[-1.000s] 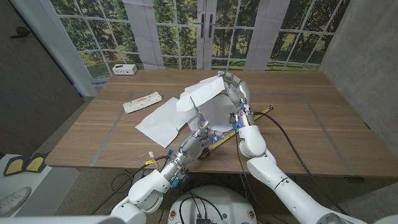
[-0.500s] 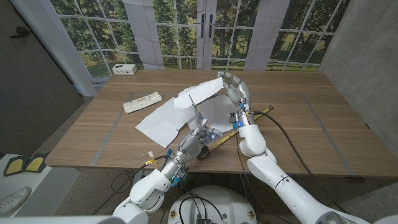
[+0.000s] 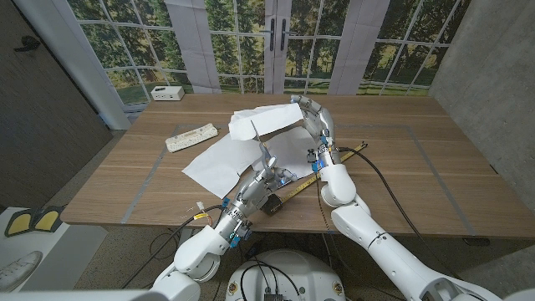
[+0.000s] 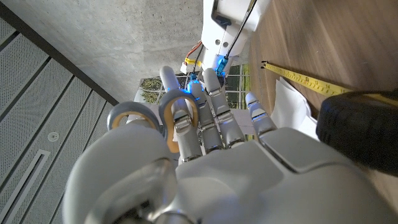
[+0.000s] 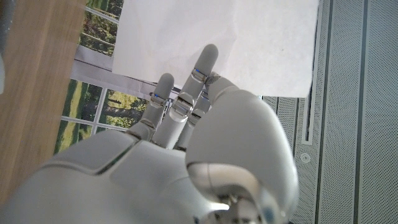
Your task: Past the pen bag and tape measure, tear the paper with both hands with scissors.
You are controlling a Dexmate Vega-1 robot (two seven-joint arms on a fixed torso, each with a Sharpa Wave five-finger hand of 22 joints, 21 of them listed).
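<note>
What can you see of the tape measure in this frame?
The tape measure has a dark rounded case lying on the wooden table near its front edge, beside the left hand. Its yellow blade, printed with markings, is pulled out and runs diagonally across the wood under the right arm, ending beyond it.

Tape measure [image 4: 357, 134] case cut off in left wrist view

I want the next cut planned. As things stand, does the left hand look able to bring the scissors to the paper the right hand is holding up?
Probably yes. The left hand grips the scissors with blades pointing up toward the raised paper, which the right hand holds above the table; nothing stands between them.
</note>
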